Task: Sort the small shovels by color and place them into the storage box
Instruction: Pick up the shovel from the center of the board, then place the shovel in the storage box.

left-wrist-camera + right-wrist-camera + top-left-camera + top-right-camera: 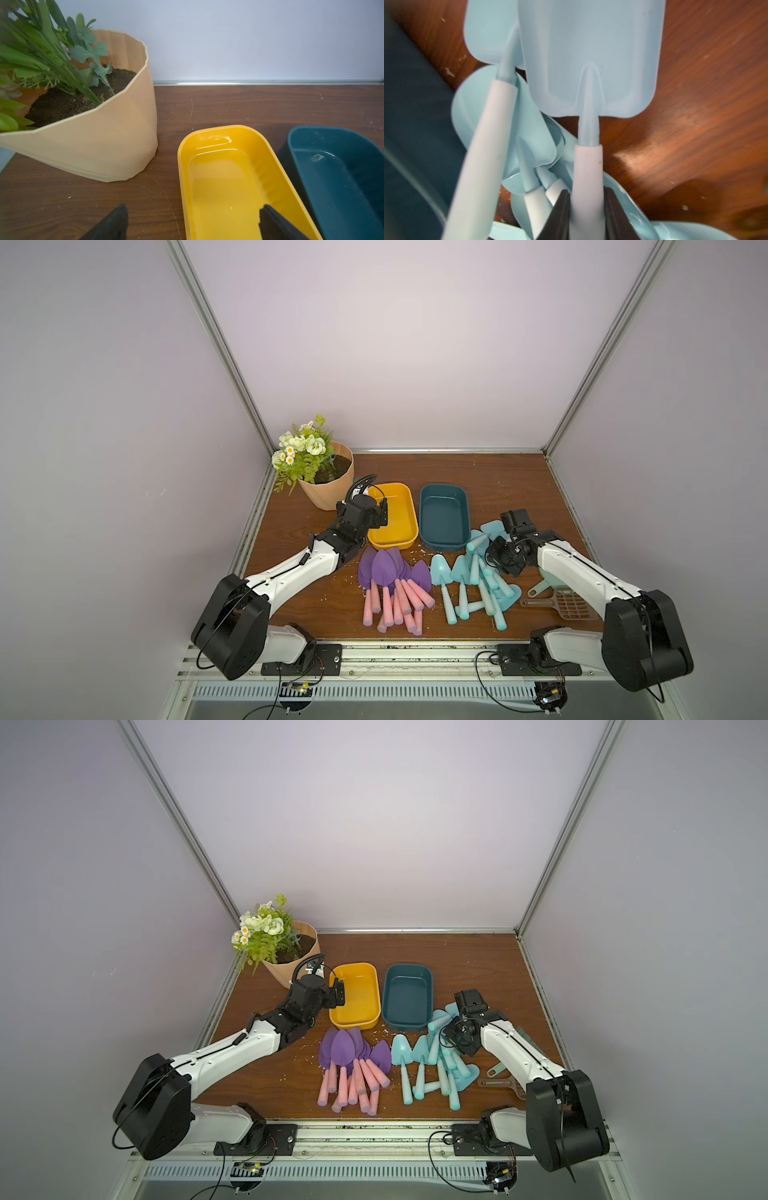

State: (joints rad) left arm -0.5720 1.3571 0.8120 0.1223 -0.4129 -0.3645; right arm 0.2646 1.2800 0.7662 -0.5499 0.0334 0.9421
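**Pinching a light turquoise plastic shovel [591, 52]**

Bare wooden tabletop [498, 477] was left open behind the yellow plastic box [395, 510] and dark teal plastic box [442, 522]. Beside the teal box, the shovel was lined up with the right gripper [586, 197], blade pointed away, handle clamped between its fingers. The left gripper [195, 216] was spread wide, empty, across the yellow rim.

No legible text, labels or numbers visible

walls [395, 344]: plain pale lilac, evenly lit | frame posts [221, 344]: aluminium | tabletop [498, 481]: dark wood-grain, scuffed
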